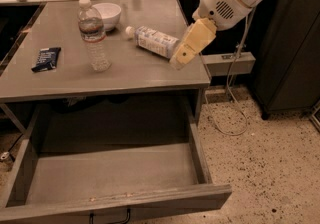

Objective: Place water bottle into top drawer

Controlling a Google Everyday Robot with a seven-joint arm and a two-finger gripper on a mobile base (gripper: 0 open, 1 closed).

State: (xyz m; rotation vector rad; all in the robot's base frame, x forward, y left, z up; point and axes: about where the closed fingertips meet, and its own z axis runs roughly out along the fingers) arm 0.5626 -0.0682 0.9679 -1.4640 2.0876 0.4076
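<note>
The water bottle (93, 35) stands upright on the grey table, left of centre; it is clear and ribbed, with a white cap and a dark-red band. The top drawer (112, 178) is pulled wide open below the table and holds nothing; its black wire handle (110, 216) shows at the bottom edge. My gripper (181, 57) hangs over the table's right edge, beside the lying labelled bottle and well to the right of the water bottle. It holds nothing.
A white-and-blue labelled bottle (152, 41) lies on its side right of centre. A white bowl (107, 14) stands behind the water bottle. A dark blue snack packet (46, 58) lies at the left. A dark cabinet (290, 63) and a cable (231, 93) are at the right.
</note>
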